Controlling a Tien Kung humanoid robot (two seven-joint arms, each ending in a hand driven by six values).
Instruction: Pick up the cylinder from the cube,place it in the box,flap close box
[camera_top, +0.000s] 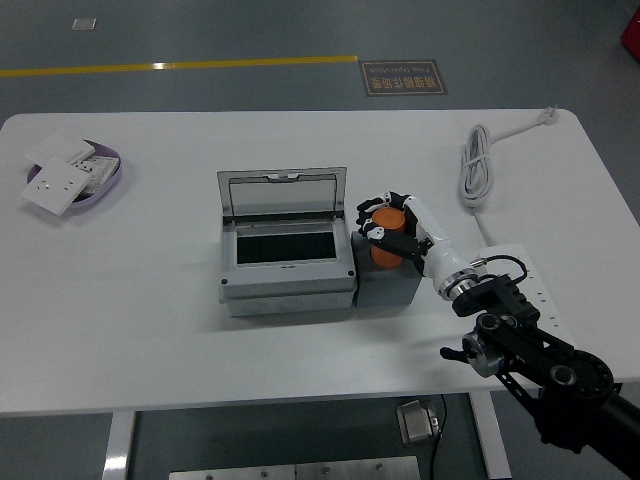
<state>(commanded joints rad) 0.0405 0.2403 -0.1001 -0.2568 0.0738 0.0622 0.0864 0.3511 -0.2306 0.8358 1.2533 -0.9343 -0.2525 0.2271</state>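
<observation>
Right hand (392, 226) wrapped around orange cylinder (386, 247), fingers (372, 232) curled closed on its upper part. Cylinder upright on dark grey cube (388, 286), base apparently touching cube top. Cube just beside grey box (287, 255), on its right. Box lid (284, 194) open, tilted back; dark interior visible. Coiled white cable (476, 165) at far right of white bench (150, 330). Purple tray (108, 180) with white plates at far left.

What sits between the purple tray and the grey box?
Nothing: in the head view, only bare white table lies between the purple tray and the grey box.
</observation>
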